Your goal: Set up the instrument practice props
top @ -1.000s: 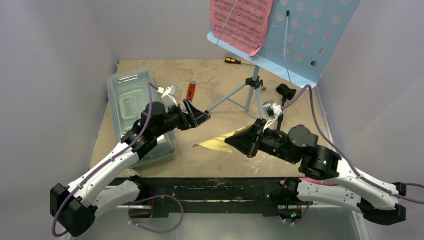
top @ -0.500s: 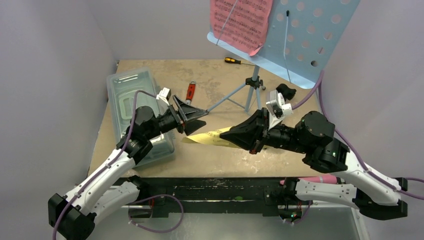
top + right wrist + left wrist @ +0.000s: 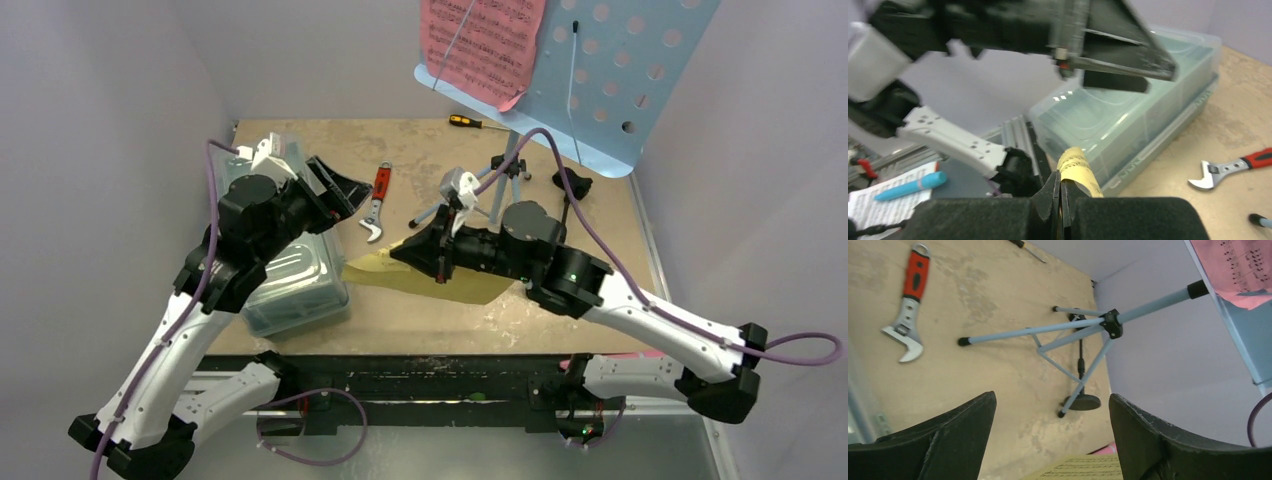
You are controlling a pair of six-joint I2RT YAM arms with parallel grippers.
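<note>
Right gripper [image 3: 408, 252] was clamped shut on the yellow sheet-music page [image 3: 480, 288], pinching one edge. The page spread over the middle of the table [image 3: 420, 150] (could not tell if its far corner touched the surface). In the right wrist view the page [image 3: 1075, 167] curled up from the closed fingertips. Left gripper [image 3: 338, 188] had its jaws spread wide, holding nothing, raised over the clear plastic box [image 3: 300, 285] at the table's left side. Light blue music stand [image 3: 620, 80] stood upright on its tripod at back right, with the pink page [image 3: 480, 40] resting on its desk. Black mic stand [image 3: 572, 183] stood just right of the tripod legs, round base on the table. Red-handled wrench [image 3: 378, 195] lay flat between box and tripod. A screwdriver [image 3: 468, 122] lay near the back edge.
</note>
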